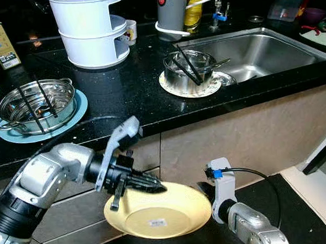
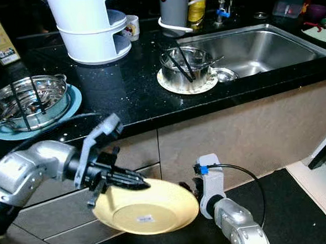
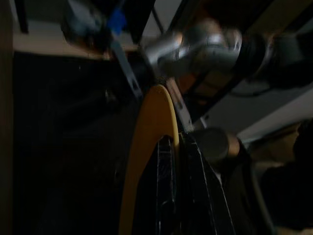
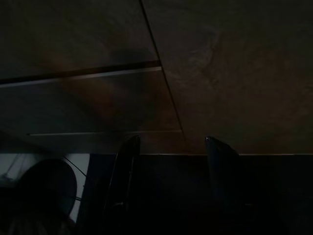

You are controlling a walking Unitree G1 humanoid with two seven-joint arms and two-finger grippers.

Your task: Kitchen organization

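left gripper [image 1: 150, 183] clamped on the near rim of a yellow plate [image 1: 160, 213], fingers pinched tight over the edge, one above and one under, as seen edge-on in the left wrist view. held by the rim probably because a flat plate offers no other purchase for two thin fingers. carried low, below the level of the black countertop [image 1: 128, 91] and out in front of the grey cabinet fronts [image 1: 220, 146], with the underside and its small label turned up toward the head camera, so tilted rather than level. nothing on the plate, so the tilt costs nothing.

just beyond the plate's far edge, right gripper [image 4: 168, 186] hanging idle near the cabinet, fingers spread apart and empty in its dark wrist view, pointing at the cabinet front.

up and ahead of the left gripper, on the countertop: a steel pot [image 1: 37, 105] on a blue mat with black chopsticks laid across it; farther off, a second steel pot [image 1: 190, 70] on a pale mat beside the sink [image 1: 269, 52]; behind both, a white tiered rack [image 1: 93, 29].

likely mid-carry, with the plate yet to be raised and set somewhere on the counter or rack. main risk: slipping from so narrow a hold.
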